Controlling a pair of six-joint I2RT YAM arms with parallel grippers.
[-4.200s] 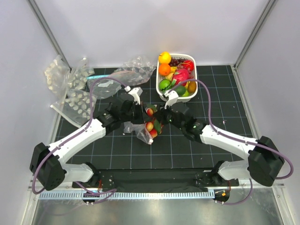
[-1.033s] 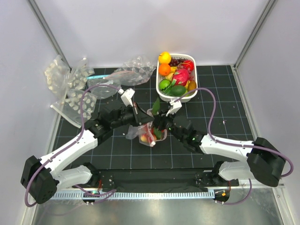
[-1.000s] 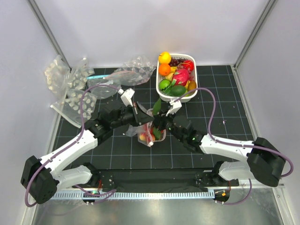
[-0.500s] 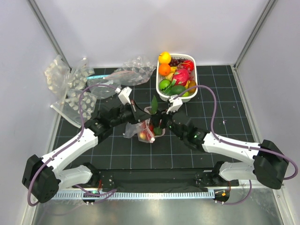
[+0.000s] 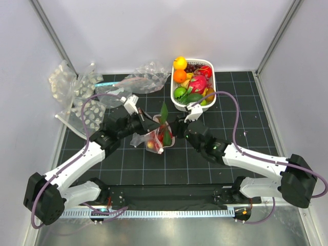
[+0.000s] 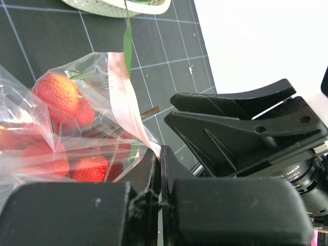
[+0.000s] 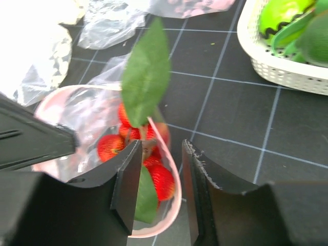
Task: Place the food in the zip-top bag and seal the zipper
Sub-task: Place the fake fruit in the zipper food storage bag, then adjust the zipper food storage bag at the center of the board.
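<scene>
The zip-top bag (image 5: 151, 140) hangs in mid-table with red strawberries (image 5: 162, 136) inside and a green leaf (image 5: 164, 114) sticking up out of its mouth. My left gripper (image 5: 147, 126) is shut on the pinkish zipper (image 6: 122, 95) at the mouth's left side; the left wrist view shows the jaws (image 6: 159, 154) closed on the strip. My right gripper (image 5: 172, 130) is open: in the right wrist view (image 7: 160, 148) one finger is inside the mouth and one outside, astride the zipper rim (image 7: 178, 197). The strawberries (image 7: 156, 177) and leaf (image 7: 146, 72) show there. The pink dragon fruit (image 5: 199, 82) lies in the basket.
A white basket (image 5: 172, 95) with orange, yellow, green and red fruits and dark grapes stands behind the grippers; it shows in the right wrist view (image 7: 287, 69). Spare dotted bags (image 5: 82, 111) and plain clear bags (image 5: 148, 76) lie at the back left.
The left gripper and the bag have shifted a little toward the back of the table. The leaf now stands upright out of the mouth. The left gripper keeps its hold on the zipper.
</scene>
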